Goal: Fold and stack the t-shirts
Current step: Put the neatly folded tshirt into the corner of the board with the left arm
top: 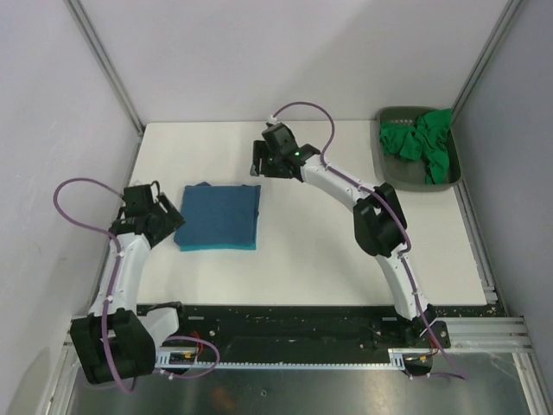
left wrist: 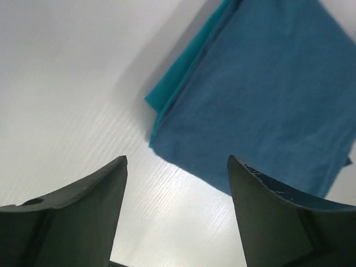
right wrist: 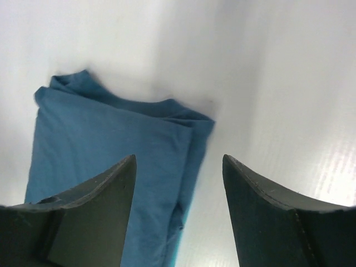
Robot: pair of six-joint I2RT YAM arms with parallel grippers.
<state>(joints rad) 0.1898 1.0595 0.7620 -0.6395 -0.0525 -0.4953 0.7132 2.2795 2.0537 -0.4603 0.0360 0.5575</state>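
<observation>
Looks between shirts; finds left gripper [left wrist: 177, 159] spread and empty beside the blue shirt [top: 219, 214], folded atop the turquoise shirt [left wrist: 181, 67] left of mid-table; finds right gripper [right wrist: 179, 158] spread and empty near its far corner; next calls for fetching a green shirt [top: 423, 145] from the tray [top: 386, 166].

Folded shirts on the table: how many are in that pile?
2: a steel-blue shirt on top, and a turquoise shirt beneath, only its edge showing. More could be hidden inside.
</observation>
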